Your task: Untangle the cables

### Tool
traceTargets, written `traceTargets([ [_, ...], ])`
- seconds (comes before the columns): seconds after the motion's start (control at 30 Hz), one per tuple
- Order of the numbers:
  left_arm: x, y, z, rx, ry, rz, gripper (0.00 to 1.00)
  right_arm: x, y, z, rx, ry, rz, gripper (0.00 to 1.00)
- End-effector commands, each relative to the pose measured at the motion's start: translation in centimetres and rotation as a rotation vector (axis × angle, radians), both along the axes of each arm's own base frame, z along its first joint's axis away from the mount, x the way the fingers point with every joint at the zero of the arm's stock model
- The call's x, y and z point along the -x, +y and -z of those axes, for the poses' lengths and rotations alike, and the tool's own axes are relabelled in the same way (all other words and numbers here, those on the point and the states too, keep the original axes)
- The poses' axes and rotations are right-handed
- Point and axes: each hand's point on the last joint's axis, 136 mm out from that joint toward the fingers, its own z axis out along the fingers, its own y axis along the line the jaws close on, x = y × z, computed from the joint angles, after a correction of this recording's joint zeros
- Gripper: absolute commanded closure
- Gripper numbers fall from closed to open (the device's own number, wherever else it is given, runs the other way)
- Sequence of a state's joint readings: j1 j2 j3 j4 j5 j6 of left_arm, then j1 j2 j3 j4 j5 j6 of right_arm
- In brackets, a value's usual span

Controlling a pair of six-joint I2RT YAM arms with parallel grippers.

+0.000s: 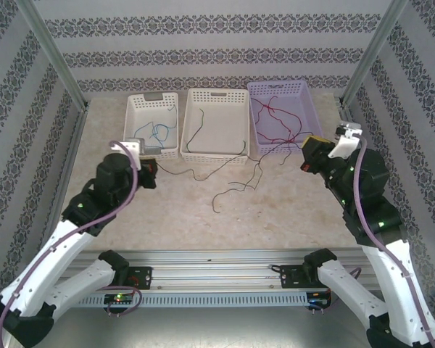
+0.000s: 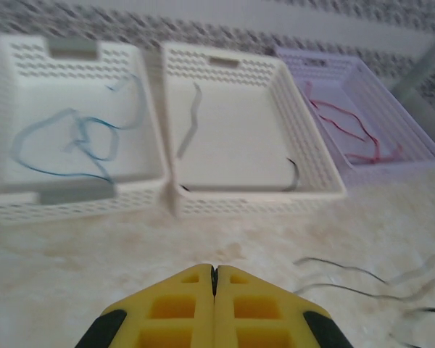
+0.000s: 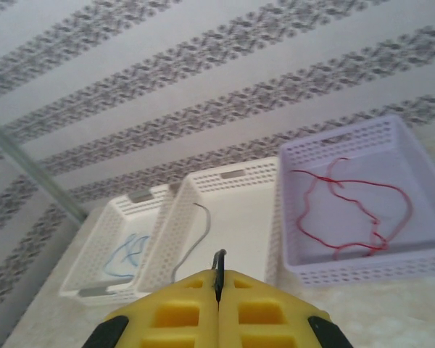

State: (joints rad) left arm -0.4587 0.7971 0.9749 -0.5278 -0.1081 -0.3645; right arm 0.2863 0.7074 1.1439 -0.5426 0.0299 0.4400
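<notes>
Three baskets along the table's [image 1: 174, 217] far edge: blue cable [image 2: 72, 141] in left white basket [image 1: 134, 109], grey cable [image 2: 191, 119] in middle white basket [image 1: 217, 93], red cables [image 3: 348, 210] in lilac basket [image 1: 279, 85]. Dark cables [image 1: 235, 190] trail onto mid-table. Left gripper [image 1: 151, 174] near left basket's front, jaws together on a dark cable. Right gripper [image 1: 304, 156] by lilac basket's near right corner, jaws together; dark strand tip at the seam, can't tell if pinched.

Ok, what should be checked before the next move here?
1. Left gripper jaws shut on black cable end: ok.
2. Right gripper jaws shut on black cable end: ok.
3. Blue cables inside left white basket: ok.
4. Red cables inside lilac basket: ok.
5. Black cables off table: not ok, strands trail out.
6. Those strands free of knots: cannot tell.
</notes>
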Motion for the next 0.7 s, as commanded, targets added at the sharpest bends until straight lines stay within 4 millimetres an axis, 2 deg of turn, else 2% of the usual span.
traceTargets([
  [0.0, 1.5, 4.2, -0.9, -0.106, 0.028, -0.112, 1.00, 0.6, -2.5, 1.2, 0.041, 0.058, 0.101, 1.00],
  [0.23, 3.8, 9.0, -5.6, -0.183, -0.063, -0.278, 1.00, 0.9, -5.0, 2.1, 0.026, 0.111, 0.197, 1.00],
  [0.4, 4.9, 10.6, -7.7, -0.226, -0.095, -0.333, 1.00, 1.2, -7.2, 3.2, 0.051, 0.153, 0.299, 1.00],
  [0.53, 5.9, 12.6, -9.3, -0.300, -0.120, -0.417, 1.00, 1.2, -8.6, 4.6, 0.085, 0.186, 0.368, 1.00],
  [0.67, 6.2, 13.1, -10.1, -0.331, -0.124, -0.430, 1.00, 0.8, -9.2, 6.0, 0.111, 0.221, 0.398, 1.00],
])
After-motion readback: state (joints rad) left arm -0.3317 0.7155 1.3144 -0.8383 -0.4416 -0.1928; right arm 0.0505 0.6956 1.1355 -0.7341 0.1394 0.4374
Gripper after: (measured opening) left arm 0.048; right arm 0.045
